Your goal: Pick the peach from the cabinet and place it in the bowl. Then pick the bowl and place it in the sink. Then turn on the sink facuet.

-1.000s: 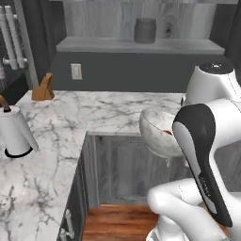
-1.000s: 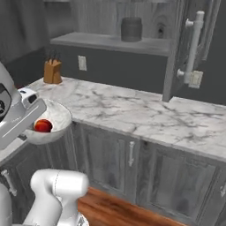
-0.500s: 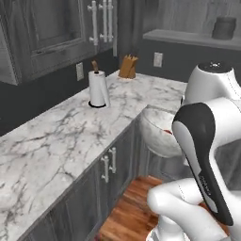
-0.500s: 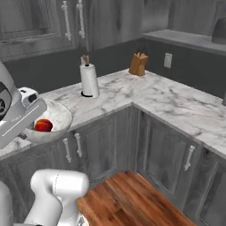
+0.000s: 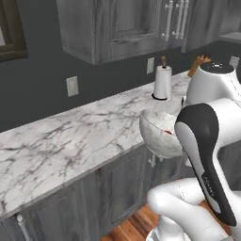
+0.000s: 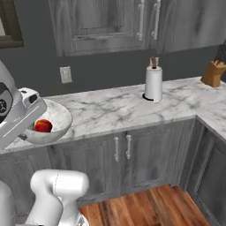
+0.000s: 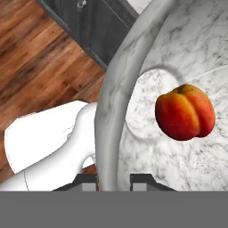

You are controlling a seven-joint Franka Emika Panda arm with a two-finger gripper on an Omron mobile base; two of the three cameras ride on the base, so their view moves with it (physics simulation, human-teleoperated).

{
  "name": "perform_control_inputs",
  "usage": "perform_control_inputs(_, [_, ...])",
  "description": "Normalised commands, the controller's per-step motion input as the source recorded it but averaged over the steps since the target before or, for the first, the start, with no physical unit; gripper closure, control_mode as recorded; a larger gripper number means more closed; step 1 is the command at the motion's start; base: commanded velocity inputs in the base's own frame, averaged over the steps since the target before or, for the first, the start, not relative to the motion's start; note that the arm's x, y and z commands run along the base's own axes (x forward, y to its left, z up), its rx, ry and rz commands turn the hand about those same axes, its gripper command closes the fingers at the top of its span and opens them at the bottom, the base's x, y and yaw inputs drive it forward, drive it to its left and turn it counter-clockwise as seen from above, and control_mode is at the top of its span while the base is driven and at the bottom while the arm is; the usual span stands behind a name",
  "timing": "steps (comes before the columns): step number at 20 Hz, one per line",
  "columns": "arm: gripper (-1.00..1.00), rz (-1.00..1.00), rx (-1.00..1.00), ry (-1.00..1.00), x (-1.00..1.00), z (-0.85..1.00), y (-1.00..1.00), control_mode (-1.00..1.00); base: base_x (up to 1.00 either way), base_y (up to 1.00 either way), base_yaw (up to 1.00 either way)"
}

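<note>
Since the earlier pictures the whole scene has swung round in both base views, which is the base turning rather than anything on the table shifting: the open shelf with its dark jar has gone from sight, and the paper towel roll (image 6: 153,84) and knife block (image 6: 213,73) now sit off to the right along the marble table (image 6: 114,108), under closed grey wall cabinets (image 6: 106,22). Relative to the arm, the bowl (image 6: 52,123) and the peach (image 6: 43,126) have kept their places. Judging from this, the first step is done and the second is in hand: the bowl is being carried toward a sink that no view yet shows. The bowl hangs in the air off the table's front edge, above the lower cabinet doors (image 6: 121,150) and wooden floor (image 7: 40,58). The end effector (image 7: 115,181) is clamped on the bowl's rim, one fingertip on each side of the wall in the hand view. The peach rests loose on the bowl's inner bottom, well apart from the gripped rim. The next move probably calls for keeping the bowl level while the base drives on, since a tilt could roll the fruit out, then lowering it into the basin.
</note>
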Motion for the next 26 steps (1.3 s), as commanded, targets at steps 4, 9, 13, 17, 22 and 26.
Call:
perform_control_inputs(4, [1.0, 0.0, 0.0, 0.0, 0.0, 0.0, 0.0, 1.0, -0.01, 0.65, 0.52])
perform_control_inputs(9, [1.0, 0.0, 0.0, 0.0, 0.0, 0.0, 0.0, 1.0, 0.0, 0.75, 0.51])
perform_control_inputs(13, [1.0, 0.0, 0.0, 0.0, 0.0, 0.0, 0.0, 1.0, 0.0, 0.68, 0.49])
perform_control_inputs(17, [1.0, 0.0, 0.0, 0.0, 0.0, 0.0, 0.0, 1.0, 0.04, 0.66, 0.4])
perform_control_inputs(22, [1.0, 0.0, 0.0, 0.0, 0.0, 0.0, 0.0, 1.0, 0.31, 0.9, 0.21])
perform_control_inputs(26, [1.0, 0.0, 0.0, 0.0, 0.0, 0.0, 0.0, 1.0, 0.36, 1.0, 0.01])
